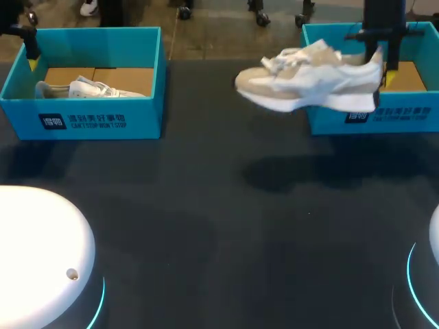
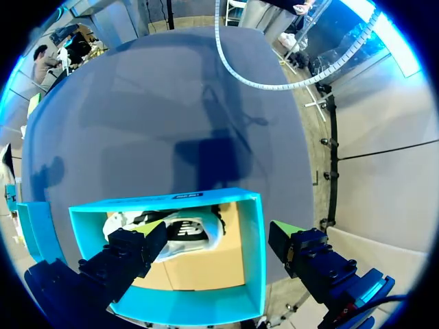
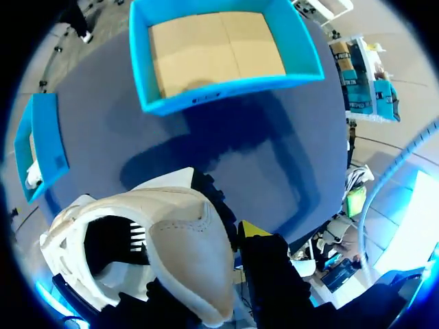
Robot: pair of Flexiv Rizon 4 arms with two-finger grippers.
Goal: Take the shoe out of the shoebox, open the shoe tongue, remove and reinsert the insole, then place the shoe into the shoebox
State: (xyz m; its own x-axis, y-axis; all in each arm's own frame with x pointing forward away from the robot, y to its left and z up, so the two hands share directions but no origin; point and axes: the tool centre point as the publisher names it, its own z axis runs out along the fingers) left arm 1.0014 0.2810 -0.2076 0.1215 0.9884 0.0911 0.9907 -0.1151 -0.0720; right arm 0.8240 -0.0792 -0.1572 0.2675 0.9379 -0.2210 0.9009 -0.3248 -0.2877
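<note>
A beige and white shoe (image 1: 309, 81) hangs in the air over the table, in front of the empty right shoebox (image 1: 418, 110), toe pointing left. My right gripper (image 1: 381, 71) is shut on its heel. In the right wrist view the shoe (image 3: 171, 240) fills the space at the gripper (image 3: 236, 236), heel collar between the fingers, with the empty box (image 3: 226, 48) ahead. My left gripper (image 1: 31, 62) hovers above the left shoebox (image 1: 96, 116), which holds a second white shoe (image 1: 89, 89). From the left wrist, that gripper (image 2: 216, 233) is open above the box (image 2: 250, 253) and its shoe (image 2: 178, 233).
The dark table (image 1: 219, 226) stretches out in front of both boxes. White rounded robot bases (image 1: 38, 253) sit at the near left and near right corners. In the right wrist view the left shoebox (image 3: 41, 144) lies off to the side.
</note>
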